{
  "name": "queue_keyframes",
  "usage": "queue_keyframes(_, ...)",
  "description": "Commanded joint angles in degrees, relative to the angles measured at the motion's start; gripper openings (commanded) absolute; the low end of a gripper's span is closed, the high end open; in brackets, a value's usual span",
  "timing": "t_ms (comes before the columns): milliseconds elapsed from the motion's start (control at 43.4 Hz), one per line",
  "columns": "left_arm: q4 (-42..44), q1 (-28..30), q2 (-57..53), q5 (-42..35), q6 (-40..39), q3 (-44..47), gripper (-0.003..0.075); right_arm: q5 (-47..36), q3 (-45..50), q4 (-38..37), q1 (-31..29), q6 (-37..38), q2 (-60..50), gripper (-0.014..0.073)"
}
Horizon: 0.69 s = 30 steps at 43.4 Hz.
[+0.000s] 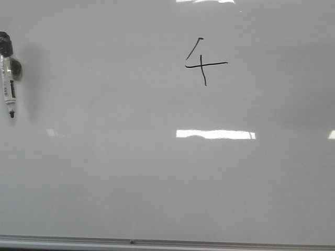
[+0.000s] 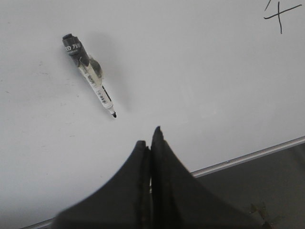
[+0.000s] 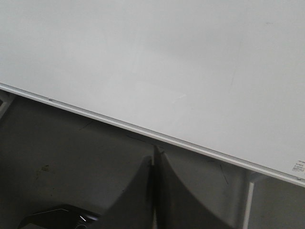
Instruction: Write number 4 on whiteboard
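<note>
A thin black open-topped number 4 (image 1: 203,61) is drawn on the glossy pale whiteboard (image 1: 157,183), above the middle. It also shows at the corner of the left wrist view (image 2: 281,14). A marker (image 1: 9,78) with a black cap end lies on the board at the far left, tip bare; it also shows in the left wrist view (image 2: 89,74). My left gripper (image 2: 149,138) is shut and empty, over the board near its frame, apart from the marker. My right gripper (image 3: 153,155) is shut and empty, off the board over the dark surface.
The silver-grey frame strip (image 1: 167,243) runs along the board's lower edge, also in the left wrist view (image 2: 248,155) and the right wrist view (image 3: 143,129). Bright glare patches (image 1: 214,134) lie on the board. A dark table (image 3: 71,157) lies beyond the frame.
</note>
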Motion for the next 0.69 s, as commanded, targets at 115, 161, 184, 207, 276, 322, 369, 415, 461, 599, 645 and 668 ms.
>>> queue_keyframes(115, -0.41, 3.73, -3.83, -5.1, -0.14, -1.46, -0.002, -3.84, -1.82, -0.23, -0.36, -0.35, 0.34, -0.0069)
queue_keyframes(161, -0.41, 5.12, -4.77, -5.57, -0.14, -1.31, -0.002, -3.84, -1.82, -0.23, -0.36, -0.35, 0.34, -0.0069)
queue_keyframes(184, -0.41, 5.9, -5.32, -5.9, -0.14, -0.98, -0.002, -3.84, -1.82, -0.23, -0.36, -0.35, 0.34, -0.0069)
queue_keyframes(207, -0.16, 6.45, -5.71, -6.37, -0.14, -0.61, -0.002, -3.84, -1.82, -0.23, -0.36, -0.35, 0.34, -0.0069)
queue_keyframes(276, 1.14, 8.16, -7.26, -8.69, -0.14, 1.32, -0.002, -3.84, -1.82, -0.23, -0.36, -0.35, 0.34, -0.0069)
queue_keyframes(322, 1.14, 9.32, -9.22, -11.26, -0.14, 3.37, -0.002, -3.84, -1.82, -0.23, -0.36, -0.35, 0.34, -0.0069)
queue_keyframes(369, 0.82, 10.21, -11.04, -14.41, -0.14, 6.09, -0.002, -3.84, -1.82, -0.23, -0.36, -0.35, 0.34, -0.0069)
queue_keyframes(415, 0.34, 11.23, -13.41, -17.95, -0.14, 9.42, -0.002, -3.84, -1.82, -0.23, -0.36, -0.35, 0.34, -0.0069)
queue_keyframes(461, 0.21, 12.24, -15.96, -21.16, -0.14, 12.57, -0.002, -3.84, -1.82, -0.23, -0.36, -0.35, 0.34, -0.0069)
queue_keyframes(599, -1.39, 15.17, -23.85, -28.65, -0.14, 22.57, -0.002, -3.84, -1.82, -0.23, -0.36, -0.35, 0.34, -0.0069)
queue_keyframes(645, -2.31, 16.3, -26.7, -29.19, -0.14, 26.01, -0.002, -3.84, -1.82, -0.23, -0.36, -0.35, 0.34, -0.0069)
queue_keyframes(668, -2.64, 16.8, -27.89, -29.48, -0.14, 27.27, -0.002, -3.84, -1.82, -0.23, -0.36, -0.35, 0.34, -0.0069)
